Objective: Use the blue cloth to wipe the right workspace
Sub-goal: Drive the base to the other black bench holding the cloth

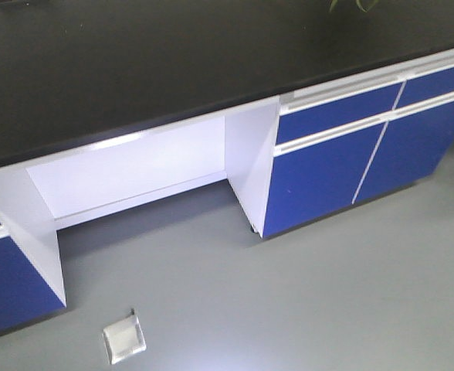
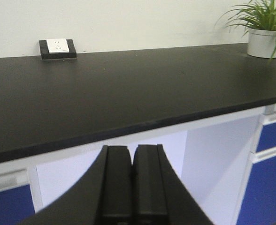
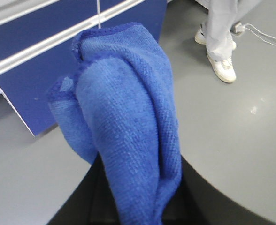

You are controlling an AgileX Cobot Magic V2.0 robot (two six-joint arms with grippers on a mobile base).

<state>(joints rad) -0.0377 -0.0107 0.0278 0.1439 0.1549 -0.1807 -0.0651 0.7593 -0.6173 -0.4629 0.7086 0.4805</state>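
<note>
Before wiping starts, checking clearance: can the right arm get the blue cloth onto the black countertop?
Probably yes. The countertop is bare but for a socket box and potted plant at the back. The blue cloth is held above counter height, out in front of the cabinets, so it must swing over the counter first.

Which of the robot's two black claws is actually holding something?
The right gripper: a wrinkled royal-blue fabric cloth is clamped in it and drapes over it. The left gripper is closed tight with nothing in it.
</note>
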